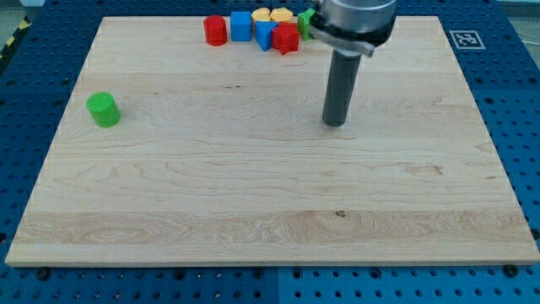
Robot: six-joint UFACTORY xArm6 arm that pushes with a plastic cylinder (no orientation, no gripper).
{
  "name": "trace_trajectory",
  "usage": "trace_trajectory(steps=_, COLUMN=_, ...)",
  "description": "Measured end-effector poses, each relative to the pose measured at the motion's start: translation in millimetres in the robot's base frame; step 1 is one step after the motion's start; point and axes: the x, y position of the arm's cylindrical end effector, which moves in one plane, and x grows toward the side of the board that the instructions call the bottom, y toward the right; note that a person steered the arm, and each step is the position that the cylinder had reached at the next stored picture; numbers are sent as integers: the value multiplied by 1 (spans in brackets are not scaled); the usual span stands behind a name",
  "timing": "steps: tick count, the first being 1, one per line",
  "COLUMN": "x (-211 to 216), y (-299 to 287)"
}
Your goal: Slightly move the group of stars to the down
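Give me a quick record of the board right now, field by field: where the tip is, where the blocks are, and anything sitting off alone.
tip: my tip rests on bare wood, below the cluster, touching no block
cluster: top edge; red cylinder, blue cube, red star, yellow blocks
partly hidden: green block behind the arm
alone: green cylinder, view's left
surface: wooden board

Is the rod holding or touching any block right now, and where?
Nothing is held. My tip rests on bare board, apart from every block, below the cluster holding the red star.
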Motion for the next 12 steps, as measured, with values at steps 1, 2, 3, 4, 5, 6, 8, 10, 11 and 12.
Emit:
trace_trajectory(steps=1, x=-31, y=21)
trace_trajectory(steps=2, x=-55, y=42)
trace_trajectory(steps=3, x=-59, y=45)
trace_trajectory(steps=4, x=-60, y=45)
trace_trajectory(steps=5, x=-85, y=48)
trace_trajectory(steps=6, x=-125, y=54)
trace_trajectory(steps=8, x=-227, y=42)
trace_trajectory(steps=10, x=-227, y=10)
trace_trajectory(steps=11, x=-226, y=2)
trace_trajectory(steps=12, x=-226, y=-14)
